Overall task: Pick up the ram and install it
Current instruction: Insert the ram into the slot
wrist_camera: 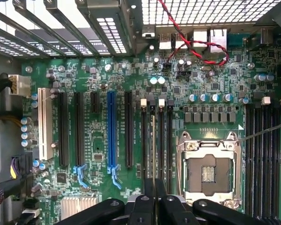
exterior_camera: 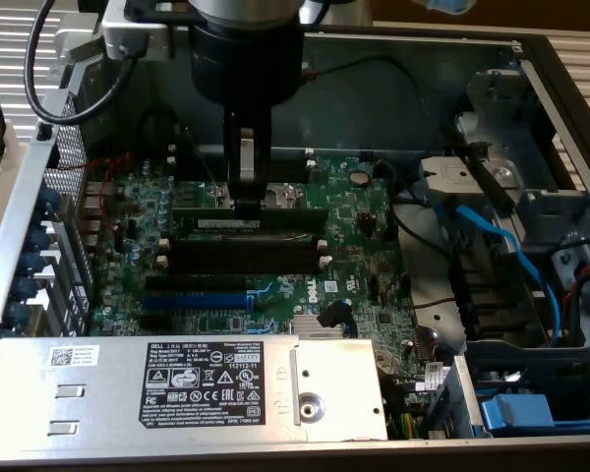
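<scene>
The ram [exterior_camera: 275, 217] is a long dark stick with a small white label, lying level across the green motherboard [exterior_camera: 359, 265] above the black memory slots [exterior_camera: 246, 258]. My gripper [exterior_camera: 246, 205] comes straight down from above and is shut on the stick's top edge, near its middle. In the wrist view the ram [wrist_camera: 153, 150] shows edge-on as a thin line running away from my gripper [wrist_camera: 153, 202]. It lines up with one slot of the memory slots [wrist_camera: 162, 140] with white end clips. I cannot tell whether the stick sits in the slot or just over it.
Blue and black expansion slots [exterior_camera: 192, 300] lie nearer the silver power supply [exterior_camera: 177, 379]. The CPU socket [wrist_camera: 208, 171] is beside the memory slots. Blue cables [exterior_camera: 492, 231] and a drive bay fill the exterior view's right. Case walls surround the board.
</scene>
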`<state>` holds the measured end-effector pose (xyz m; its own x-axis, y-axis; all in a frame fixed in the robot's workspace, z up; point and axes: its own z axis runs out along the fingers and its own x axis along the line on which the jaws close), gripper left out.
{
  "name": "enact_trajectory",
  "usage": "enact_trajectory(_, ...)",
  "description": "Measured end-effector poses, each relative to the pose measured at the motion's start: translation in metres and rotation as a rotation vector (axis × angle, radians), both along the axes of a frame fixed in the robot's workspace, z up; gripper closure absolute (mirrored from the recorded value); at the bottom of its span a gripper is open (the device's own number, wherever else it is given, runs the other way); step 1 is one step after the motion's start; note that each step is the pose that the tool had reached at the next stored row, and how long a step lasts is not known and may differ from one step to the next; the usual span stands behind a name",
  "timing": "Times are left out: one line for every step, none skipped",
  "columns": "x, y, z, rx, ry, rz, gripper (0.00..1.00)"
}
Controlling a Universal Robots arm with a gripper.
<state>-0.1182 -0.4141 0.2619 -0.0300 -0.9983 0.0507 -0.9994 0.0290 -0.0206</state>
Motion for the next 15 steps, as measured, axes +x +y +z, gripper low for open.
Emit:
enact_trajectory(0.0000,0.0000,-0.0013,-0.0001,0.0001,0.001,0.88)
enact_trajectory(-0.0001,-0.0001,-0.0023,-0.0001,0.0001,0.005,0.88)
enact_trajectory(-0.0002,-0.0004,-0.0030,-0.0002,0.0002,0.008,0.88)
enact_trajectory(-0.0005,-0.0008,-0.0036,-0.0003,0.0003,0.011,0.88)
enact_trajectory(-0.0008,-0.0017,-0.0042,-0.0001,0.0001,0.014,0.88)
enact_trajectory(-0.0010,-0.0027,-0.0046,0.0000,0.0001,0.017,0.88)
enact_trajectory(-0.0010,-0.0032,-0.0052,-0.0001,0.0000,0.020,0.88)
enact_trajectory(-0.0010,-0.0032,-0.0060,0.0001,0.0000,0.023,0.88)
enact_trajectory(-0.0010,-0.0032,-0.0066,-0.0001,0.0000,0.026,0.88)
enact_trajectory(-0.0011,-0.0033,-0.0071,-0.0004,0.0002,0.029,0.88)
enact_trajectory(-0.0012,-0.0037,-0.0075,-0.0004,0.0002,0.031,0.88)
enact_trajectory(-0.0015,-0.0045,-0.0077,-0.0004,0.0002,0.032,0.88)
enact_trajectory(-0.0016,-0.0050,-0.0079,-0.0003,0.0000,0.033,0.88)
enact_trajectory(-0.0017,-0.0054,-0.0079,-0.0003,0.0001,0.033,0.88)
enact_trajectory(-0.0018,-0.0055,-0.0081,-0.0002,0.0000,0.033,0.88)
